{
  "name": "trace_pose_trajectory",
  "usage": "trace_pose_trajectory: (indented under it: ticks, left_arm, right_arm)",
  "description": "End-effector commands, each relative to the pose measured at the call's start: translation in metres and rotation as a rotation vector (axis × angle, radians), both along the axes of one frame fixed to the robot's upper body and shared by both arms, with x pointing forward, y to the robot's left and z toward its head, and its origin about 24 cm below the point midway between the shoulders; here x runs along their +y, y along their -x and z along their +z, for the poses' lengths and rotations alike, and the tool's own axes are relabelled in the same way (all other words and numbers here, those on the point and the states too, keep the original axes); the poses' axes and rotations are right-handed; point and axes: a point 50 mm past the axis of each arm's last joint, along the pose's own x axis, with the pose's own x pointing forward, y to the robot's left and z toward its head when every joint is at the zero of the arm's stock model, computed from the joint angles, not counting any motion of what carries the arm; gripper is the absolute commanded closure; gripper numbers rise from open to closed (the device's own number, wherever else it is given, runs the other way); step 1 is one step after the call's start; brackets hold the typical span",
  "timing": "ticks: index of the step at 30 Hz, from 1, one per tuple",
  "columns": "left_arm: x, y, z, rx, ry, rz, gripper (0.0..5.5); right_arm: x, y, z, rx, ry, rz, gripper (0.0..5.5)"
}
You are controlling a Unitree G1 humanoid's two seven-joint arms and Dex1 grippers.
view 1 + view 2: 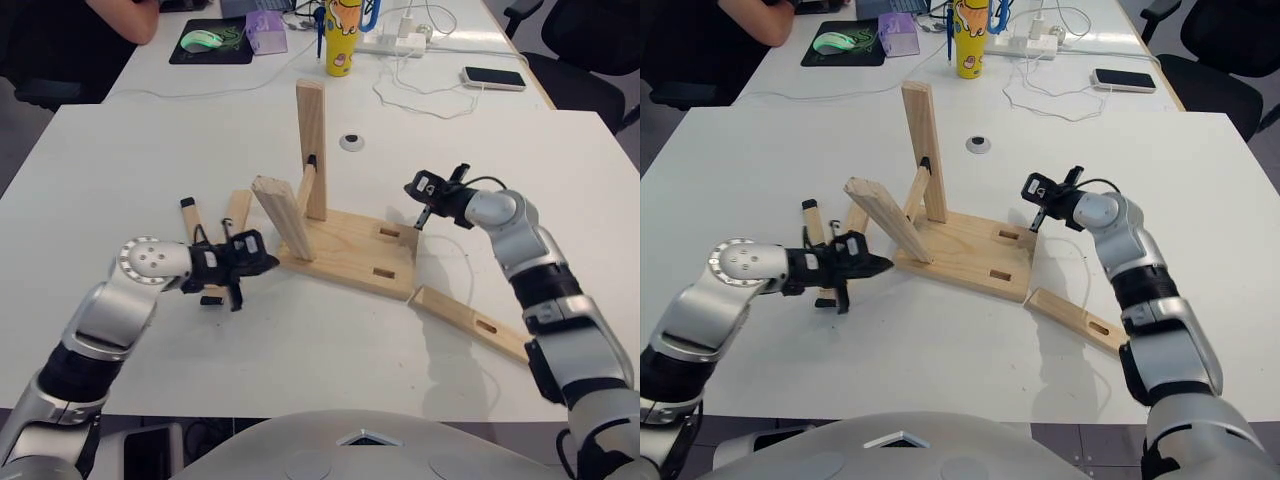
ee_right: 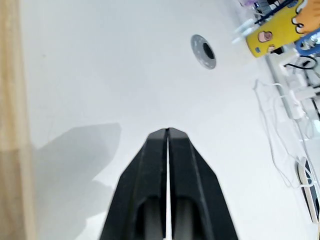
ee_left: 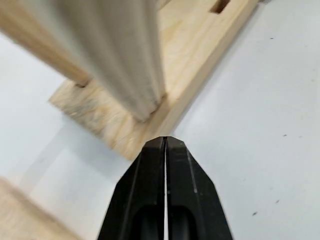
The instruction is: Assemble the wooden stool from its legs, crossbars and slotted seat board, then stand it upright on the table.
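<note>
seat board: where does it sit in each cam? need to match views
Left eye: seat board at table centre, between the two hands.
Right eye: same place, mid-table.
Left wrist: just beyond the shut left hand, under the leaning leg.
Right wrist: probably the wood strip at the frame edge, beside the shut right hand.
Shared landmark: table grommet, in both eyes and right wrist.
</note>
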Motion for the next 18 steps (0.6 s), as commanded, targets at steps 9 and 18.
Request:
trace_pose_trajectory:
  ticks: [9, 18]
  left_arm:
    - [-0.041, -0.015, -0.053, -0.060, -0.197, 0.041, 5.45]
    - [-0.032, -0.026, -0.065, -0.097, -0.246, 0.182, 5.45]
  right_arm:
    - [0.011, 0.004, -0.004, 0.300, 0.089, 0.262, 5.50]
    - [0.033, 0.017, -0.014, 0.347, -0.044, 0.322, 5.50]
